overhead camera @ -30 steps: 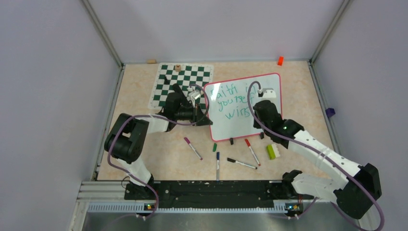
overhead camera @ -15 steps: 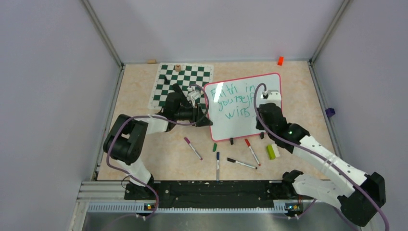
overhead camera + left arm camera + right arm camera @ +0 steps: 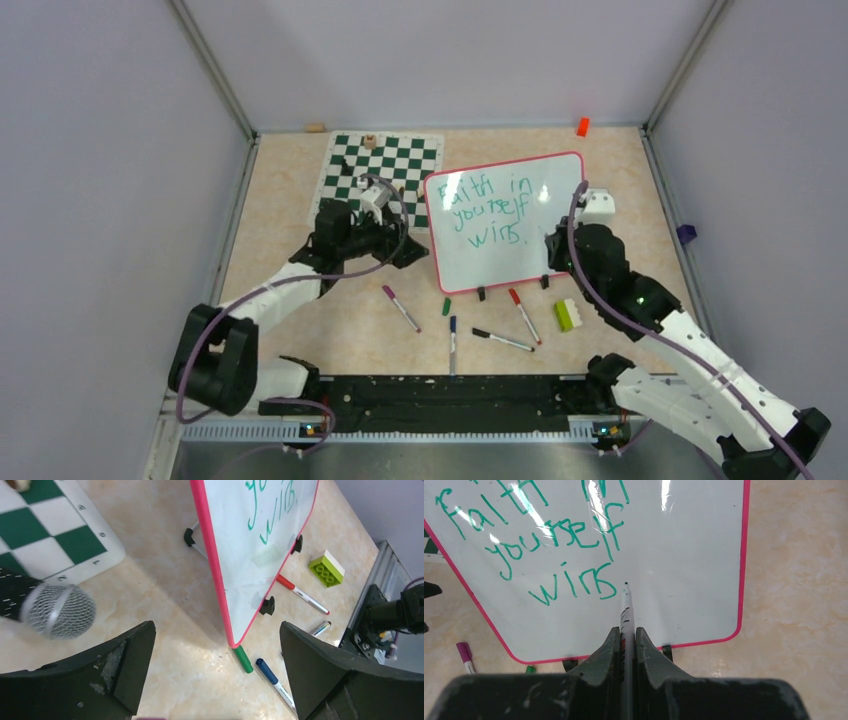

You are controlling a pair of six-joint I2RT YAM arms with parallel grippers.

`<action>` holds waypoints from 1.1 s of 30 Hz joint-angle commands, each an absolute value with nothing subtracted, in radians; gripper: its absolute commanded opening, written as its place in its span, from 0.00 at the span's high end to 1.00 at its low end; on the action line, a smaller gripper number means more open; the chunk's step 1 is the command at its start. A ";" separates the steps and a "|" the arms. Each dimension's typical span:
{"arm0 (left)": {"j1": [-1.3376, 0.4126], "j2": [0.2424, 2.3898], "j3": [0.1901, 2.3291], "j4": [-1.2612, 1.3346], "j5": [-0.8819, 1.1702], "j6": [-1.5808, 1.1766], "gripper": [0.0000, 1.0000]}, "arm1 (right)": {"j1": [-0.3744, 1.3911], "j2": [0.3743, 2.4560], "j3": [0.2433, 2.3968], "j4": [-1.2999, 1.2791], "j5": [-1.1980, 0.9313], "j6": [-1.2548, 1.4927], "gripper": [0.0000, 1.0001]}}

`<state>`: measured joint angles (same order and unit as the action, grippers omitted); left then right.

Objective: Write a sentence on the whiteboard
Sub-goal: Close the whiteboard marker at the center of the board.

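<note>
White board: the glossy white rectangular whiteboard (image 3: 520, 255) with rounded corners and a thin red-pink frame stands tilted on small black feet on the beige marbled table (image 3: 290, 190), just right of the chess mat and between the two arms.
Writing: the teal-green handwritten sentence (image 3: 487, 210) fills the upper left of the whiteboard in three lines, reading "faith in yourself wins".
Right tool: the right gripper (image 3: 626, 642) has its dark fingers pinched narrow on a slim white marker (image 3: 626, 610).
Marker tip: the dark tip points at the bare board just right of the last word; whether it touches cannot be told.
Left tool: the left gripper (image 3: 217, 680) has its jaws spread wide with nothing held, low beside the board's left edge and apart from the frame.
Mat: the green-and-white checkered chess mat (image 3: 385, 165) lies flat at the far left.
Mesh ball: a grey wire-mesh ball (image 3: 59, 611) on a black handle lies at the mat's near edge.
Pens: a purple-capped pen (image 3: 400, 307), a blue-capped pen (image 3: 452, 340), a black-capped pen (image 3: 502, 340) and a red-capped pen (image 3: 524, 315) lie in front of the board.
Brick: a lime-green and white studded toy brick (image 3: 566, 314) lies just right of the red-capped pen.
</note>
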<state>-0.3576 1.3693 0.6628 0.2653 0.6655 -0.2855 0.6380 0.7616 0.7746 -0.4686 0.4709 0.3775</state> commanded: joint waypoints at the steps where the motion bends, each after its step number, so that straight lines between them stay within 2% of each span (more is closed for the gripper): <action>1: -0.353 1.127 0.624 0.157 0.452 -0.342 0.01 | 0.627 0.714 0.842 -0.474 0.487 0.358 1.00; 3: -0.352 1.001 0.585 0.103 0.332 -0.391 0.01 | 0.628 0.687 0.841 -0.483 0.491 0.366 1.00; 5: -0.353 0.877 0.545 -0.024 0.080 -0.528 0.01 | 0.627 0.648 0.828 -0.480 0.492 0.382 1.00; 6: -0.352 0.817 0.522 -0.087 -0.109 -0.629 0.01 | 0.628 0.628 0.821 -0.474 0.487 0.386 1.00; 8: -0.351 0.698 0.424 -0.054 -0.257 -0.759 0.05 | 0.628 0.608 0.815 -0.468 0.477 0.389 1.00; 9: -0.347 0.649 0.375 0.008 -0.214 -0.768 0.11 | 0.627 0.611 0.820 -0.473 0.470 0.393 1.00; 10: -0.346 0.614 0.358 0.048 -0.151 -0.752 0.13 | 0.627 0.616 0.829 -0.480 0.462 0.394 1.00; 11: -0.347 0.612 0.374 0.030 -0.090 -0.744 0.15 | 0.628 0.624 0.839 -0.492 0.456 0.396 1.00; 14: -0.382 0.717 0.507 -0.159 0.014 -0.698 0.34 | 0.628 0.639 0.865 -0.521 0.450 0.396 1.00; 17: -0.519 0.833 0.638 -0.371 -0.103 -0.670 0.35 | 0.627 0.622 0.867 -0.528 0.454 0.396 1.00; 20: -0.651 0.920 0.683 -0.444 -0.182 -0.713 0.35 | 0.627 0.612 0.868 -0.540 0.450 0.398 1.00; 27: -0.913 1.079 0.693 -0.355 -0.303 -0.776 0.35 | 0.628 0.606 0.867 -0.563 0.436 0.406 1.00; 33: -1.015 1.210 0.697 -0.218 -0.345 -0.767 0.36 | 0.627 0.617 0.876 -0.569 0.423 0.393 1.00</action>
<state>-0.9771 1.1477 0.6647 -0.3313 -0.2691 -0.7589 0.6380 0.6167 0.8204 -0.5739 0.4419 0.3962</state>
